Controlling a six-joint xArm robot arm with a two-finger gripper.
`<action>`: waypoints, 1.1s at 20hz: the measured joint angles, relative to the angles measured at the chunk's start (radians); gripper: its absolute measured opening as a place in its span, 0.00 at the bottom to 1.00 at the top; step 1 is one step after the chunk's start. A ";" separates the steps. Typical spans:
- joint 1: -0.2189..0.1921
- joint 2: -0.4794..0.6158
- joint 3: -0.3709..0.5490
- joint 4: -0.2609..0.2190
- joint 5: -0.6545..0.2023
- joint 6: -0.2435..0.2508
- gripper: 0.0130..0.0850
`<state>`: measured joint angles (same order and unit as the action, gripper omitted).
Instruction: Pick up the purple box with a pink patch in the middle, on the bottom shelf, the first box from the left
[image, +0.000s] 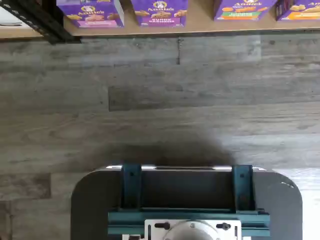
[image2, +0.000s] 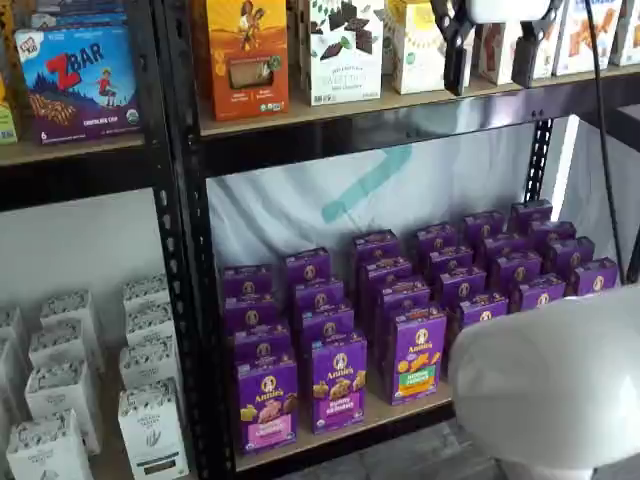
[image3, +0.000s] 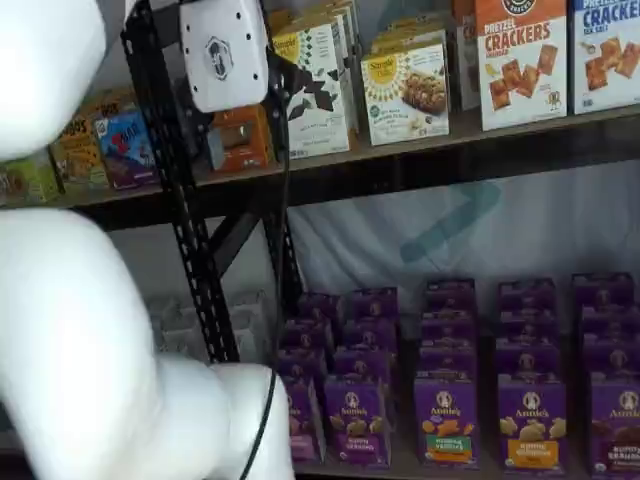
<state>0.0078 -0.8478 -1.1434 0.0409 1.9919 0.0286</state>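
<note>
Shelf view: the purple box (image2: 267, 402) stands front-left on the bottom shelf (image2: 350, 428). The claw (image2: 492, 50) hangs spread wide, empty (well above). Light, stiff cardboard; pinch its side faces.

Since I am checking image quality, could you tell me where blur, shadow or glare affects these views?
Wrist view: soft overall, a dark shadow on the floor ahead of the mount, glare along its edge. Shelf views: the white arm looms blurred in the foreground; purple boxes on the bottom shelf sit dim.
</note>
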 joint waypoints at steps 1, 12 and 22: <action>-0.017 -0.004 0.004 0.019 -0.005 -0.010 1.00; -0.043 -0.031 0.042 0.057 -0.046 -0.023 1.00; 0.017 -0.059 0.133 0.028 -0.117 0.022 1.00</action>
<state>0.0244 -0.9064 -1.0102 0.0691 1.8750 0.0510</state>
